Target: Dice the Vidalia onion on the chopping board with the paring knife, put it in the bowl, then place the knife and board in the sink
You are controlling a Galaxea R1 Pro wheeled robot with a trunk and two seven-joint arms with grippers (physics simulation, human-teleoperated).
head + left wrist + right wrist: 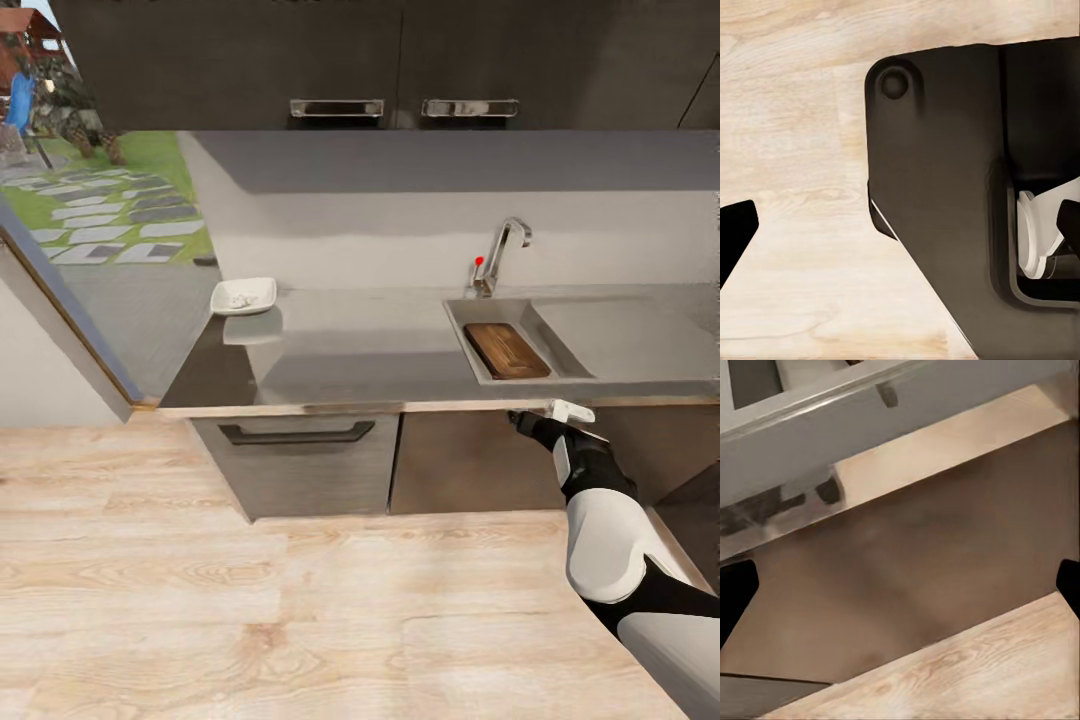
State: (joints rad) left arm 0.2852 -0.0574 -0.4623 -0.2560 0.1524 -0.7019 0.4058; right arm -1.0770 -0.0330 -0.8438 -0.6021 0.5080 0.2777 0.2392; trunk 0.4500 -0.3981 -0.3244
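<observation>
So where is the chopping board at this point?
In the head view the chopping board lies flat inside the sink basin, right of centre, just below the tap and far right of the white bowl on the countertop.

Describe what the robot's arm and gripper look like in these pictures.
The right arm has glossy white rounded shells joined by black segments, with a black wrist. Its right gripper ends in a pale white piece. Both wrist views show black fingertips at the edges.
</observation>
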